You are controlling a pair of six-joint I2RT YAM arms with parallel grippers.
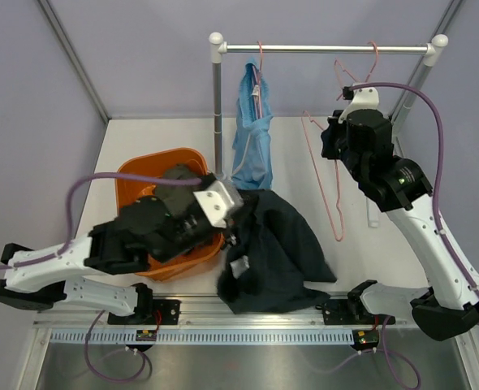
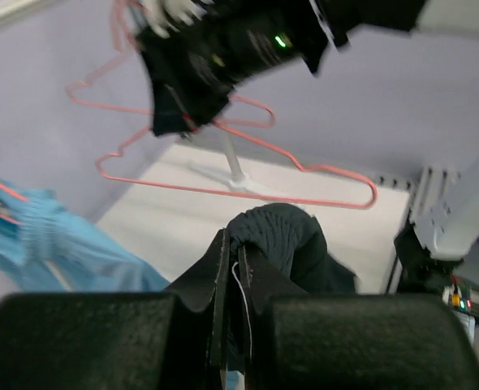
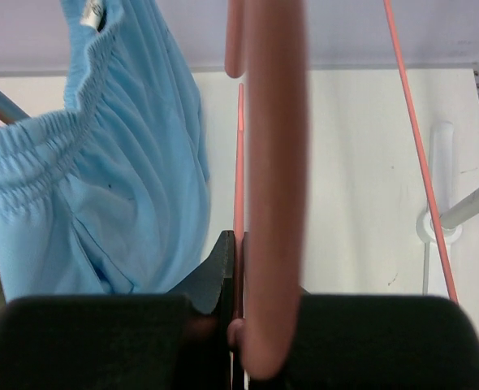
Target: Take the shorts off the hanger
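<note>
- Left gripper [image 2: 233, 242], at the right rim of the orange basket [image 1: 130, 175], is clenched on a fold of the navy shorts [image 1: 276, 252].
- Navy shorts hang in the air from the left gripper, with the long axis running from that pinched fold toward the near right.
- Light blue shorts [image 1: 252, 150] hang from the rail [image 1: 329, 49], long axis vertical.
- Right gripper [image 3: 235, 244] is clamped on the wire of a pink hanger [image 3: 274, 203].

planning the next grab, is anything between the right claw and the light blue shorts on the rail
Only what it holds: the right claw is shut on an empty pink hanger, whose wire hangs on the side toward the light blue shorts. Otherwise the gap between them looks open.
</note>
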